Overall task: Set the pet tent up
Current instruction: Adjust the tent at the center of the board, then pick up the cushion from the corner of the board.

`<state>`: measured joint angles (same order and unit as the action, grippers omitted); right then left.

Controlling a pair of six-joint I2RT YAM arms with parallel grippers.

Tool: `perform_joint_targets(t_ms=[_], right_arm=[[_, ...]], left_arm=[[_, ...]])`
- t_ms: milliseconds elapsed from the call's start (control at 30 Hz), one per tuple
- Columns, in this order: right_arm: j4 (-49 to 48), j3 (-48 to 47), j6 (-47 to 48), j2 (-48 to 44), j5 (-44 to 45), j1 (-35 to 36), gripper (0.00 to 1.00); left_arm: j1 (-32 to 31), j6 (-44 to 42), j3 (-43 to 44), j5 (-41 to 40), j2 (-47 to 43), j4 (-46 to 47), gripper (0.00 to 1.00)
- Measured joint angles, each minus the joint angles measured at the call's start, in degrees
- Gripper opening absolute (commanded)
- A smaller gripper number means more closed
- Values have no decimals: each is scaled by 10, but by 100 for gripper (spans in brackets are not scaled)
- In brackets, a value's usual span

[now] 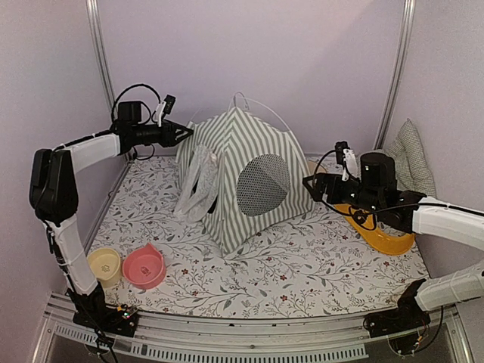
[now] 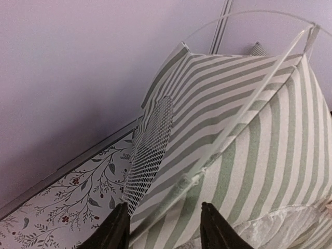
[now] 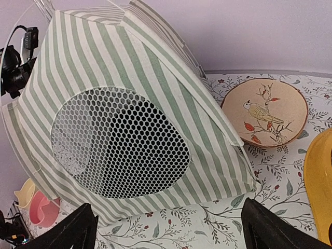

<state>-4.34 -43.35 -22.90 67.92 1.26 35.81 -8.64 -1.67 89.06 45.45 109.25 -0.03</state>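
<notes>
Tent is standing mid-back on the floral mat, mesh window facing right. Left gripper is just beside its upper left edge, jaws partway apart, nothing visibly clamped. Right gripper is near the lower right side, jaws wide and empty. Risk: tent looks light and pole-sprung, so a nudge could tip it or pop a pole. Pink bowl, yellow bowl and painted wooden bowl all look empty. Yellow dish is partly covered, contents unclear.
</notes>
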Motion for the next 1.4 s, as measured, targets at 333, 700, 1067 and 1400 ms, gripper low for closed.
perform_joint_targets(t_ms=[333, 700, 1067, 1400], right_arm=[[0, 24, 2, -47, 37, 0, 99], [-4, 25, 0, -54, 87, -3, 99], [69, -66, 4, 54, 161, -47, 99], [113, -48, 1, 90, 168, -253, 99]], left_arm=[[-7, 21, -47, -35, -22, 44, 0], [-46, 153, -374, -288, -412, 88, 0], [-115, 229, -501, -508, -558, 73, 0], [-101, 218, -529, -244, -426, 256, 0]])
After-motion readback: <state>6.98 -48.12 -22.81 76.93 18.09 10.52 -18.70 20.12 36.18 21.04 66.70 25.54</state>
